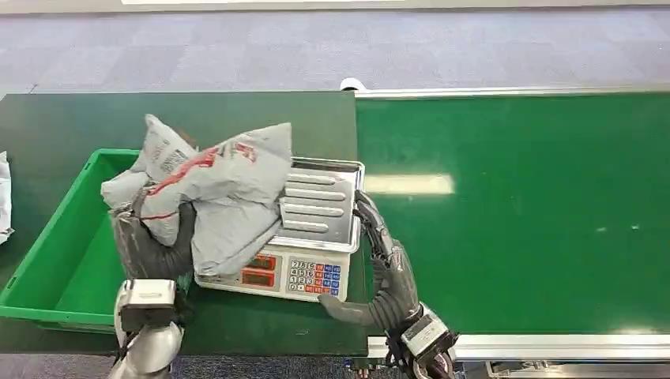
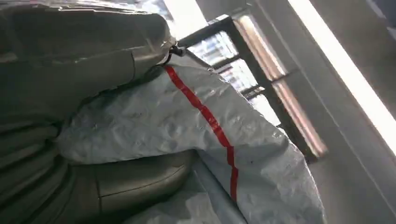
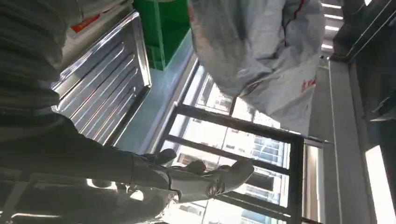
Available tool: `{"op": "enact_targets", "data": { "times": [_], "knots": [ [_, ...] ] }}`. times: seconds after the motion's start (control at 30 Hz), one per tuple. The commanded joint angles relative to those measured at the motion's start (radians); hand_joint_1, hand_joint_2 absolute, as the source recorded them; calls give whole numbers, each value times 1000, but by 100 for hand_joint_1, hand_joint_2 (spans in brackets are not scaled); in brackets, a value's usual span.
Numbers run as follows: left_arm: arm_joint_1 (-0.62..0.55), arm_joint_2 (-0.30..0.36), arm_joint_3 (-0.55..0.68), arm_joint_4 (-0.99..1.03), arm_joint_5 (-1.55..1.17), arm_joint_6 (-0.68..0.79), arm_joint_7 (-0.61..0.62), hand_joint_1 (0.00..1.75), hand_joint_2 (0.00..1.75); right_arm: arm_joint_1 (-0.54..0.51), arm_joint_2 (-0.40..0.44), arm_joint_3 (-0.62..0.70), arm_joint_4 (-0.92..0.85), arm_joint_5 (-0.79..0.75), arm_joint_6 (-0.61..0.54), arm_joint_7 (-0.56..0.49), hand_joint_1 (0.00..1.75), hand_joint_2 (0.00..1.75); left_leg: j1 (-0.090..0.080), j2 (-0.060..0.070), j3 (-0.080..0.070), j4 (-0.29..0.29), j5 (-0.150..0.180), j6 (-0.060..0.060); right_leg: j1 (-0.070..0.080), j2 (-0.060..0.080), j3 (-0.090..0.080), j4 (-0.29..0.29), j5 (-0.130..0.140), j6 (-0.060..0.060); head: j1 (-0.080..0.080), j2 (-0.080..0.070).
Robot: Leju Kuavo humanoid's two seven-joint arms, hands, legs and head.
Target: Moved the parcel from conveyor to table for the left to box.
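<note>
1. Nearest me, my left hand is wrapped around the lower edge of the parcel, a soft grey mailing bag with red stripes. In the left wrist view my thumb and fingers press the crinkled plastic from both sides, so the hold looks firm.

2. My right hand lies along the right side of the scale, fingers loosely apart and holding nothing. It seems finished with its part.

3. The parcel hangs lifted over the left part of the scale's steel tray and the right edge of the green bin. Whether its underside touches the tray I cannot tell.

4. Beyond it is the dark green table, and to the right the brighter green conveyor, with no parcel on it where I can see.

5. My judgement: the move off the conveyor is done, and the parcel has reached the table side and is in my left hand. What remains is carrying it left over the bin, lowering it inside, and letting go. The bag is floppy, so a corner could catch on the bin's rim or the tray.
</note>
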Motion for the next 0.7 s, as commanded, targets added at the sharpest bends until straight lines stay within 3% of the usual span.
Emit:
{"op": "enact_targets", "data": {
  "times": [0.03,0.07,0.23,0.27,0.33,0.37,0.4,0.43,0.7],
  "knots": [
    [-73,22,253,256,8,29,93,175,175,0,-10,-31,100,16,-22,-4,0,175,0,1,3,-3,1,0,0,0,3,-3,1,-1,0,0],
    [-89,7,295,306,-13,18,161,175,175,-5,-12,-28,105,30,-32,4,0,175,0,1,3,-3,1,0,0,0,3,-2,1,-1,0,0],
    [-134,-12,397,427,-129,2,245,175,175,-35,-4,-22,139,20,-22,17,0,175,1,1,4,-4,2,0,1,-1,4,-4,2,-1,0,0],
    [-137,-15,411,446,-188,6,277,171,175,-41,-3,-21,144,17,-21,22,0,175,1,2,5,-4,2,1,1,-1,4,-5,2,-1,0,0],
    [-145,-21,436,461,-226,5,298,147,175,-47,1,-23,153,27,-40,40,0,175,0,1,3,-2,1,1,0,0,2,-2,1,0,0,0],
    [-151,-21,441,472,-249,-1,314,110,175,-49,2,-24,156,33,-48,47,0,175,0,1,1,-1,1,0,0,0,2,-1,1,0,1,0],
    [-154,-24,444,470,-250,-6,316,14,175,-50,3,-27,157,34,-50,49,0,175,1,2,3,-3,1,1,1,-1,3,-4,2,-1,0,0],
    [-156,-25,444,469,-250,-6,316,0,175,-50,2,-27,157,34,-50,49,0,175,1,4,2,-1,0,0,1,2,1,-2,1,-1,0,0],
    [-91,-65,440,291,-52,-21,155,0,175,-30,8,-55,158,46,-51,57,0,175,0,2,0,0,0,0,1,2,-1,-1,1,0,0,0]
  ]
}}
